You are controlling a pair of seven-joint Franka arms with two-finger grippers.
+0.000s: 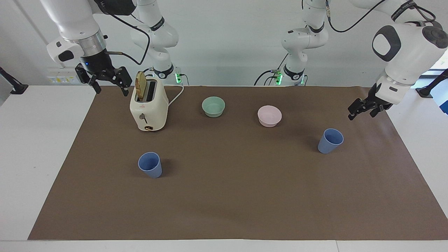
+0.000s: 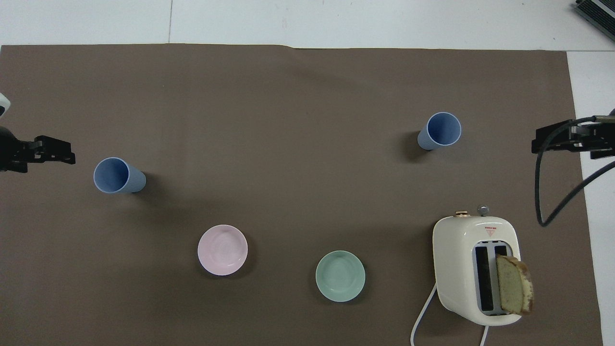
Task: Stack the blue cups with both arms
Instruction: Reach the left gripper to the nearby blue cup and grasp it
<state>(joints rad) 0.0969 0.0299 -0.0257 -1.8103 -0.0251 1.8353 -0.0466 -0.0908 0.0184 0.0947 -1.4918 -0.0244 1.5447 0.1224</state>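
Cups stand apart on the mat: one point(image 1: 150, 164) toward my right arm's end, one point(image 1: 330, 140) near my left gripper point(image 1: 362, 108). Right gripper point(image 1: 106, 82) hangs beside the toaster point(image 1: 148, 106). Both spread, empty.

The two cups point(image 1: 150, 164) point(image 1: 330, 140) stand well apart, with only bare mat point(image 1: 238, 182) between them. The toaster point(image 1: 149, 106) and two bowls point(image 1: 213, 106) point(image 1: 269, 116) stand nearer to the robots, beside no cup.
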